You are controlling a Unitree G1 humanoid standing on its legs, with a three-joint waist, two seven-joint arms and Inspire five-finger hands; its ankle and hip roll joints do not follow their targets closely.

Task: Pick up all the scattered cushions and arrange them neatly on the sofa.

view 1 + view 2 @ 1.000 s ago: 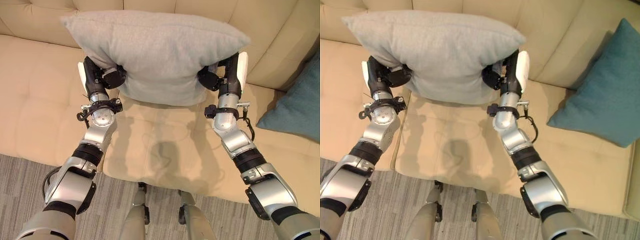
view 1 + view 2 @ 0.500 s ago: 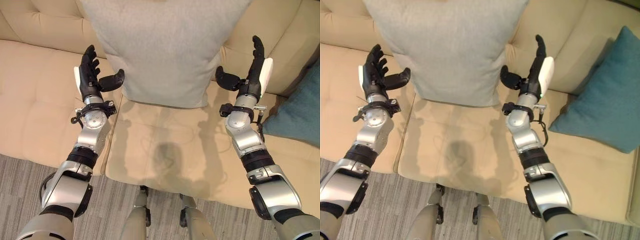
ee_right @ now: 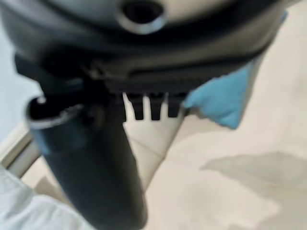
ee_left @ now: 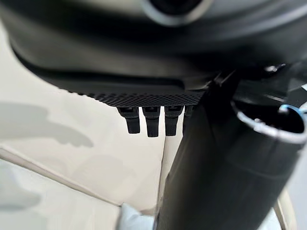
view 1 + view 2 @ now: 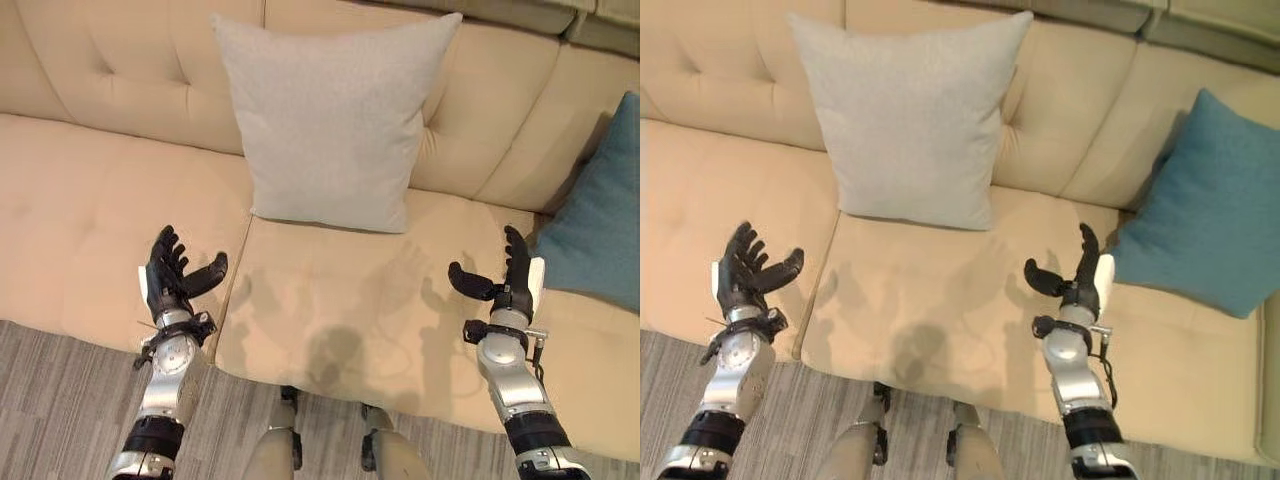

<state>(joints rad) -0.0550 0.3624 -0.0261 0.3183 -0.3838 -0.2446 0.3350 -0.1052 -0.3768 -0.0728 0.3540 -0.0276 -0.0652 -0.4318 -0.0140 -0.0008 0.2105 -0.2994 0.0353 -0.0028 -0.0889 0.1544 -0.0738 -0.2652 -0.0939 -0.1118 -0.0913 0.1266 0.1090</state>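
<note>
A light grey cushion (image 5: 330, 120) stands upright against the backrest of the beige sofa (image 5: 90, 210), in the middle. A teal cushion (image 5: 1205, 205) leans against the backrest at the right. My left hand (image 5: 168, 280) hangs open over the seat's front edge, well short of the grey cushion. My right hand (image 5: 508, 280) is open too, near the front of the seat, just left of the teal cushion. Both hands hold nothing. The wrist views show straight fingers (image 4: 146, 122) of the left hand and the right hand's fingers (image 3: 148, 106) over the seat.
A grey striped carpet (image 5: 50, 400) lies in front of the sofa. The seat cushions (image 5: 940, 300) between the hands are bare. The sofa's front edge runs just below both hands.
Both hands have let go of the grey cushion and drawn back toward the seat's front edge. The cushion now stands alone against the backrest. The camera has shifted, showing more of the sofa.
</note>
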